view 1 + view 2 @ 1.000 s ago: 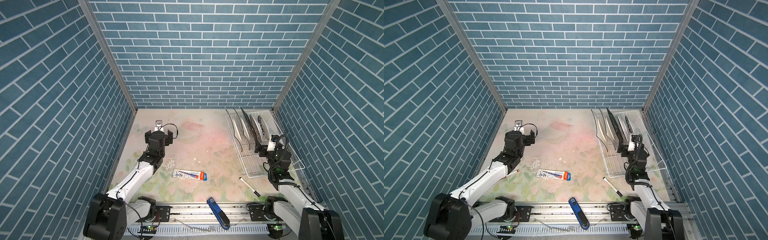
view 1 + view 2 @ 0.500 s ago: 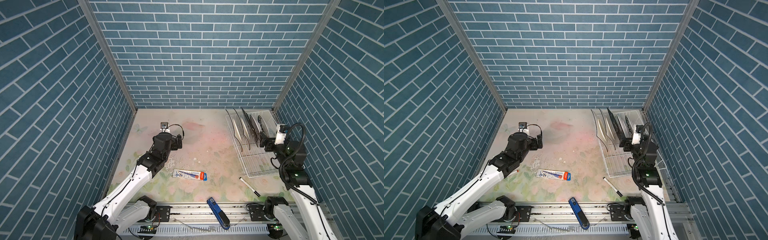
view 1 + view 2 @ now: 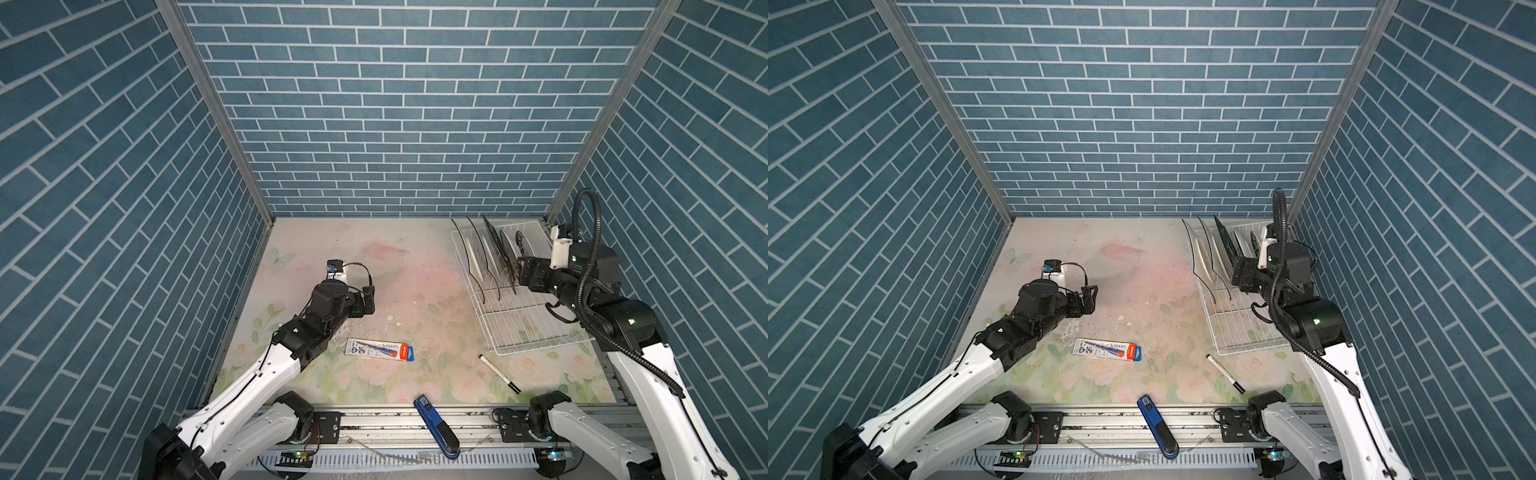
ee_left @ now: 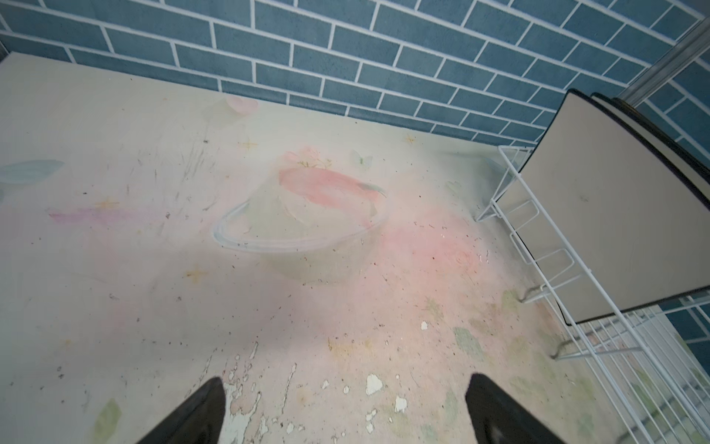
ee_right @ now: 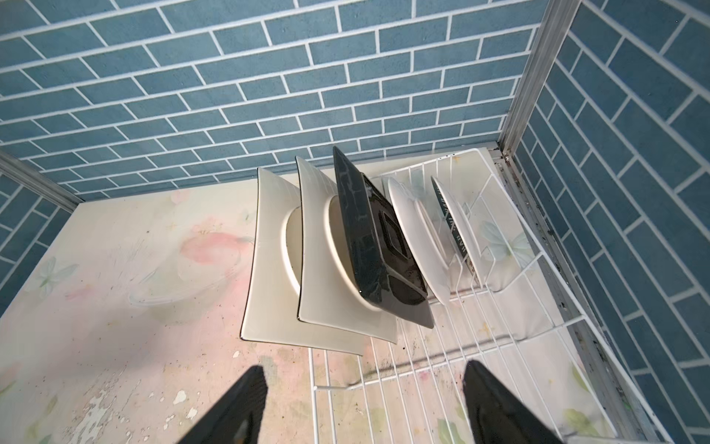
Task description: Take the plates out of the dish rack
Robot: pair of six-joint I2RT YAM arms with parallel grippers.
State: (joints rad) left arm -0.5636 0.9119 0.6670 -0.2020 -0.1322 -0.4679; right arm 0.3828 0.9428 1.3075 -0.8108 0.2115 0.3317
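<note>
White wire dish rack (image 5: 442, 369) in far right corner of floral tabletop (image 5: 115, 269), by brick walls. Holds five, all on edge at far end. Near half bare wire, nothing in it.

From table side inward:
- outer square white plate w/ thin black rim (image 5: 269, 276)
- second square white plate, same rim (image 5: 319, 238)
- glossy dark square plate (image 5: 369, 238), tilted vs. the whites
- plain round white plate (image 5: 415, 230)
- round white plate w/ teal lettered rim (image 5: 449, 219)

Prob. glazed ceramic: rigid, weighty for a pinch, slick, apt to chip on wire or break if dropped. Best hold, imo: upper edge or corner, jaws across the thickness, then straight up out of prongs. Squares packed close, so little finger room between.

Right gripper (image 5: 365, 369): jaws wide apart, empty, over rack's near part, aimed at plates, short of them. Left gripper (image 4: 345, 384): spread full, empty, over mid-table, well apart from rack.
</note>
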